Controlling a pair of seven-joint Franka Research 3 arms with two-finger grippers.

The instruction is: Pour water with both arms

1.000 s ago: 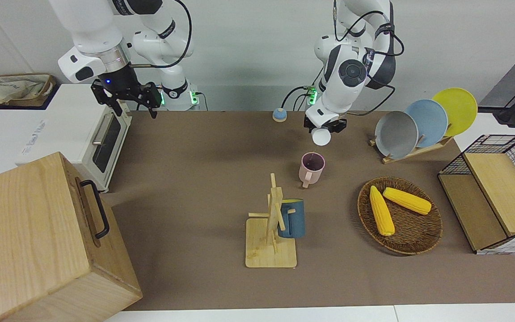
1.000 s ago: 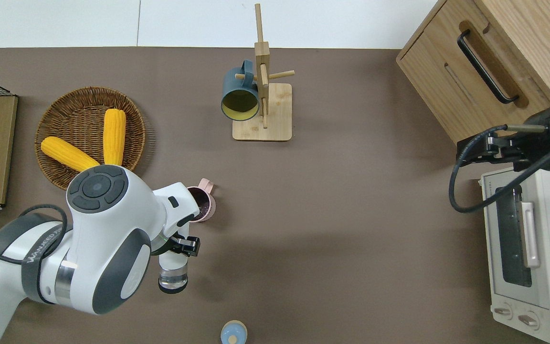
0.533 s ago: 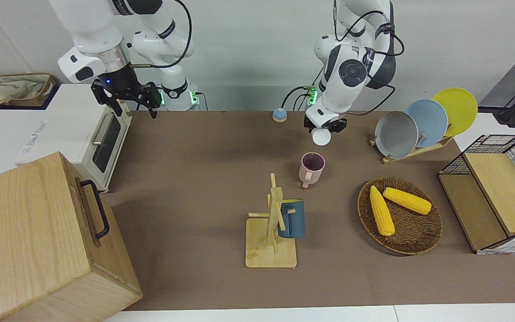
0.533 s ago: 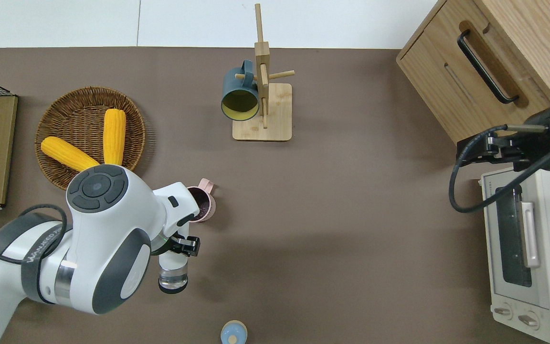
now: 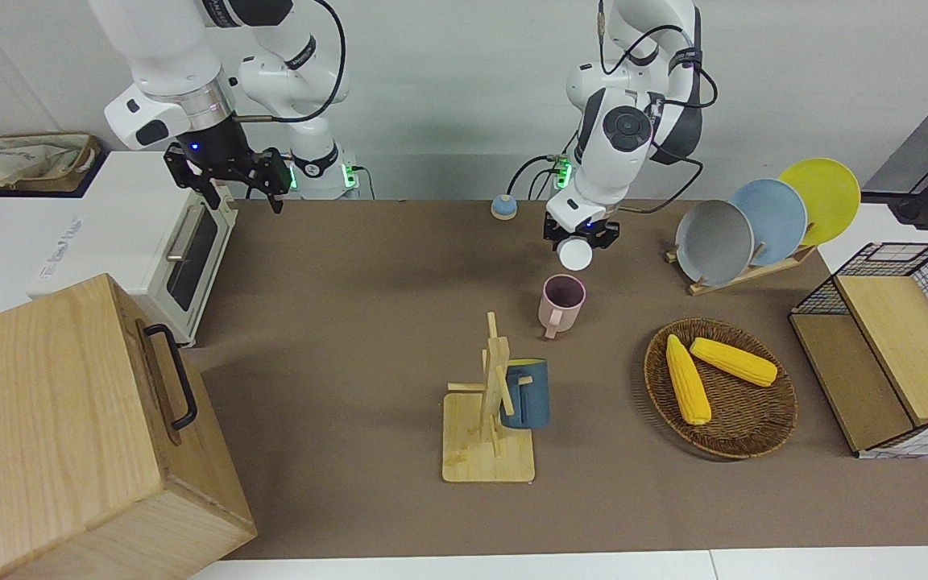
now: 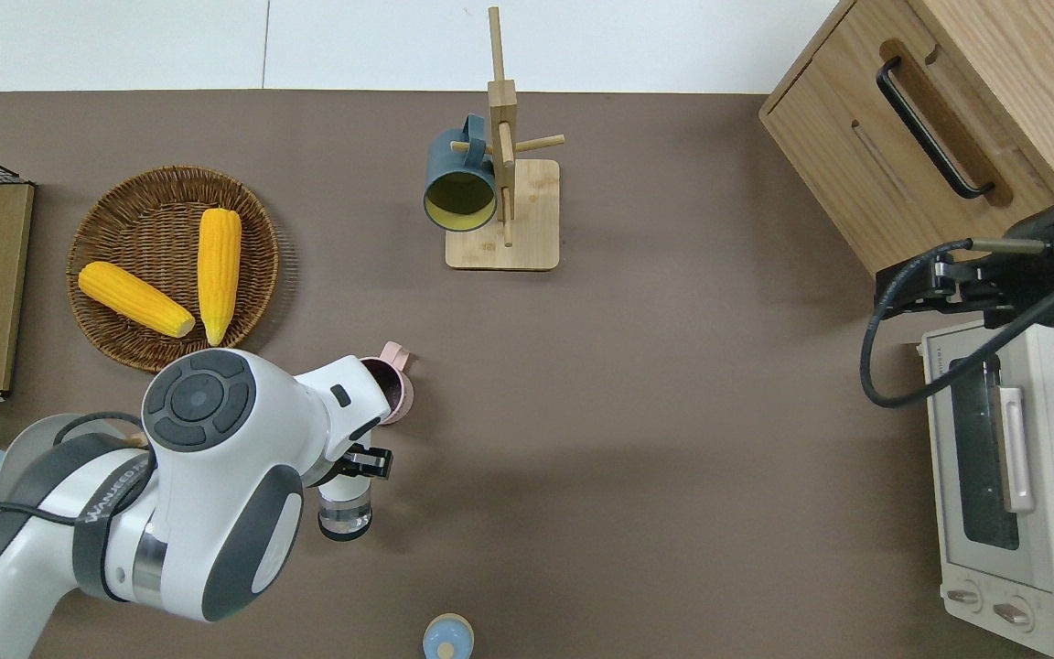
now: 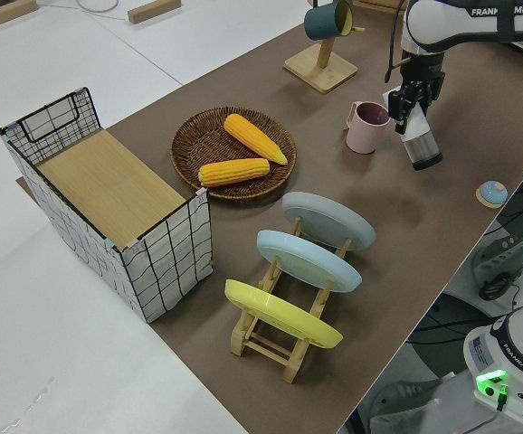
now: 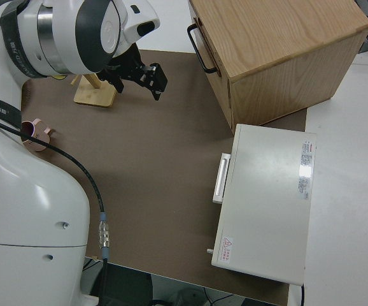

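The left tool (image 6: 355, 464) stays clamped on a small clear bottle (image 6: 344, 508), held tilted with its neck toward the pink mug (image 6: 392, 388) and its dark base pointing back toward the robots. Over the last second the bottle has swung from nearly flat toward upright and drawn in closer to the mug, while the arm's big wrist has pulled back off the wicker basket (image 6: 115, 201), so both corn cobs (image 6: 216, 261) now show whole. The mug stands upright on the brown worktop (image 6: 655, 412), its rim partly hidden under the wrist, and there is dark content in it; no stream can be made out between bottle and mug. My reading is that the pour is finished or pausing and the bottle is being righted, though how much liquid remains in it I cannot tell. A small blue cap (image 6: 447, 636) lies on the worktop nearer to the robots than the bottle. The right arm is parked, the fingers of its tool (image 5: 230, 179) standing apart and empty.
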